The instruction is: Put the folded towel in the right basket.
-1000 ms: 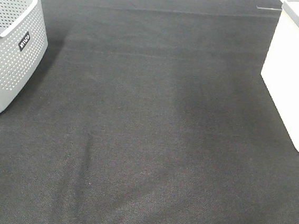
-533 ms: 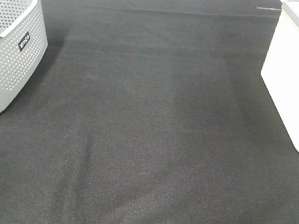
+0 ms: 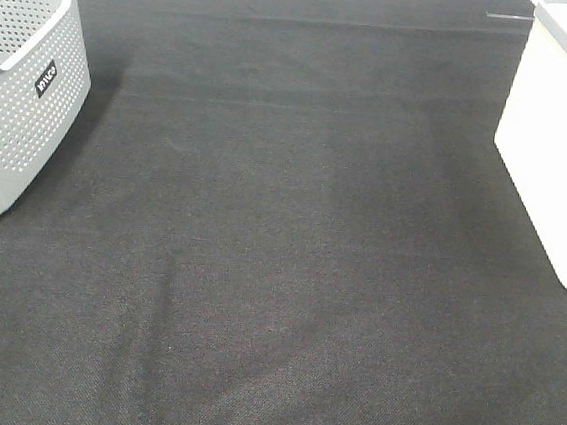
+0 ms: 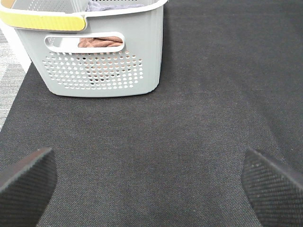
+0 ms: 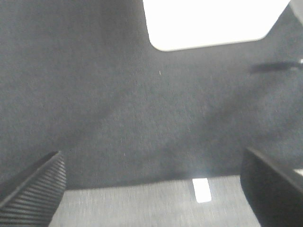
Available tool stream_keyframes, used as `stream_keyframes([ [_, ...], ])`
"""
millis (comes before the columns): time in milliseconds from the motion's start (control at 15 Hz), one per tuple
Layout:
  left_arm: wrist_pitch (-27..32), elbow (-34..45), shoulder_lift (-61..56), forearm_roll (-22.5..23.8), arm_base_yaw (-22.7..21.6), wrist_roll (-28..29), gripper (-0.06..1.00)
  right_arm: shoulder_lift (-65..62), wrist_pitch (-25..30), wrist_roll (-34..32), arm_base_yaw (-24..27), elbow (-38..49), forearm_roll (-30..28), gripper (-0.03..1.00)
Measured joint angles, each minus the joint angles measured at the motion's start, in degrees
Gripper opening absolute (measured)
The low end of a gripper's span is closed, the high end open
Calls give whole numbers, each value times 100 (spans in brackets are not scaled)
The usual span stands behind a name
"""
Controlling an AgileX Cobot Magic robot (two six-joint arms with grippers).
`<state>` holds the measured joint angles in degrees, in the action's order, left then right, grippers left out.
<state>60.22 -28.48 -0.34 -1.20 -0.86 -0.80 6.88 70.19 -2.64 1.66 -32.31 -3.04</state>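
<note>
A black cloth covers the table. A grey perforated basket stands on the cloth at its far left edge, and a white basket stands well apart from the grey basket, at the far right edge.

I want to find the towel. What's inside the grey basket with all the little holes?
Through the handle slot of the grey perforated plastic basket, a brownish-pink folded cloth shows, and some greyish fabric peeks above the rim. The walls cover everything deeper down.

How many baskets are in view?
2. Grey perforated basket at the overhead view's left edge, cloth showing through its handle slot from the left wrist; white basket at the right edge. Both are cropped.
</note>
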Motion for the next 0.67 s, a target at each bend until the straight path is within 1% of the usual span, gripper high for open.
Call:
stream_keyframes([
  [67,0,0,0,0,0,0,99,0,0,0,0,0,0,97],
  [133,0,0,0,0,0,0,99,-550,0,0,0,212,11,97],
  [200,0,0,0,0,0,0,99,-693,11,0,0,304,17,97],
  [467,0,0,0,6,0,0,99,-716,6,46,0,367,103,97],
  [600,0,0,0,6,0,0,99,-716,-286,201,0,435,149,97],
  [667,0,0,0,6,0,0,99,-716,-539,338,0,579,189,97],
])
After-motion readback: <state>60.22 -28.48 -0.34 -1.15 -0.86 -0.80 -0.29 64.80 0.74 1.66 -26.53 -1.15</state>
